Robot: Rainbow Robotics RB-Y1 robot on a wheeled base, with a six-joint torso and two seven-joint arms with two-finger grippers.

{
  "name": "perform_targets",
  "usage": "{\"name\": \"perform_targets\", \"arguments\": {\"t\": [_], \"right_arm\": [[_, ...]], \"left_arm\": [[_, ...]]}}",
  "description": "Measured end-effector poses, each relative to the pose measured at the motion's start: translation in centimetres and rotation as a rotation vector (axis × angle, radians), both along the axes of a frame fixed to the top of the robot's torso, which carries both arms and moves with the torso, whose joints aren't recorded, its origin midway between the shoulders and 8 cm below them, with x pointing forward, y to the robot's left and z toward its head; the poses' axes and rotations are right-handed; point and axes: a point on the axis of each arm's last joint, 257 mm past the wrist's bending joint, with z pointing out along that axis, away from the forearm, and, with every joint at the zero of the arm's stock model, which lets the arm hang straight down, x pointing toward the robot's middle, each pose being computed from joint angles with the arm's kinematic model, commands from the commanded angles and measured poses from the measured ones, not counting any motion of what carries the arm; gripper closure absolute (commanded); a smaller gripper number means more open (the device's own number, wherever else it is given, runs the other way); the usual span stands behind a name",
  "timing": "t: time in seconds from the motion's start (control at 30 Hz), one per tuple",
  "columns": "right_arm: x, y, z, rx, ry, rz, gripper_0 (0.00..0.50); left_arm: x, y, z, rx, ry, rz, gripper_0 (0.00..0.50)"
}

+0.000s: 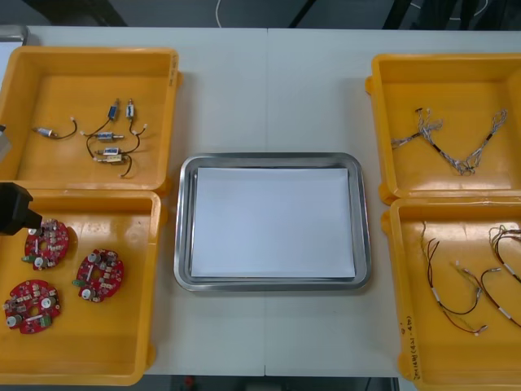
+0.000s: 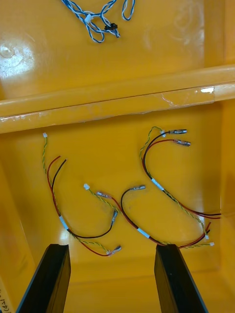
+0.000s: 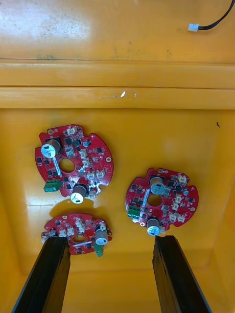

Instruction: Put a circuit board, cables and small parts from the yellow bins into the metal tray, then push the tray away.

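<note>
Three round red circuit boards (image 1: 100, 274) lie in the near left yellow bin (image 1: 89, 346). My left gripper (image 3: 110, 242) hangs open above them. One board (image 3: 78, 234) lies just ahead of its left fingertip, and two more boards (image 3: 73, 161) (image 3: 161, 198) are farther out. That arm's black end (image 1: 12, 208) shows over the bin. My right gripper (image 2: 111, 249) is open over the near right bin (image 1: 444, 358), above red and yellow cables (image 2: 147, 230) (image 1: 456, 289). The metal tray (image 1: 273, 281), white inside, holds nothing.
The far left bin (image 1: 49, 90) holds small metal parts (image 1: 110, 138) on black cables. Twisted blue and white cables (image 1: 456, 151) (image 2: 98, 19) lie in the far right bin (image 1: 391, 90). Bin walls (image 3: 117, 80) (image 2: 117, 105) rise ahead of both grippers.
</note>
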Motion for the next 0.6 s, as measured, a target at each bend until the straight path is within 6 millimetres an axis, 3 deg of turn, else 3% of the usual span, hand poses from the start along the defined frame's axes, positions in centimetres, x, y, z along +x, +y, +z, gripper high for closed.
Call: {"name": "perform_targets", "arguments": {"t": [0.6], "right_arm": [[0.00,0.00,0.00,0.000,0.000,0.000,0.000]], "left_arm": [[0.00,0.00,0.00,0.000,0.000,0.000,0.000]]}}
